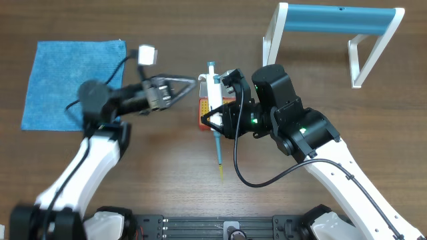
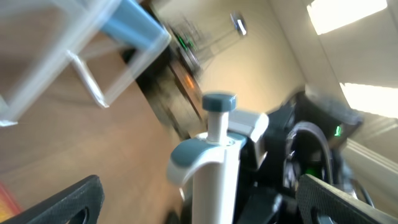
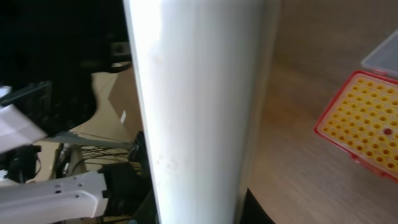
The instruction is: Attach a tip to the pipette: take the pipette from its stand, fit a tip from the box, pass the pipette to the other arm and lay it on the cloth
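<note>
Handover is judged the step in hand. A yellow tip [image 1: 221, 171] is seen on the pipette [image 1: 215, 100], so fitting is taken as done; the pass and the lay-down are left.

The pipette is clamped mid-body by the right gripper [image 1: 215, 113], jaws closed on it, and is held over the table [image 1: 167, 173]. The left gripper [image 1: 191, 85] is spread wide and nothing is held. In its wrist view the pipette head with the blue plunger [image 2: 219, 102] is seen ahead of and between its fingers [image 2: 65, 202]; no contact is seen.

Next move, as judged: the left jaws are to be brought in and closed on the upper body, clear of the right jaws, before the right grip is let go. A slip or a knocked tip is the risk.

Just beside the right jaws the tip box [image 3: 364, 118] is found. Well behind the left jaws the cloth [image 1: 73, 83] lies flat. Far past the right jaws the stand [image 1: 333, 20] is set.

The surface is a wood-grain table. Of the room, light panels [image 2: 348, 15] are seen overhead.
</note>
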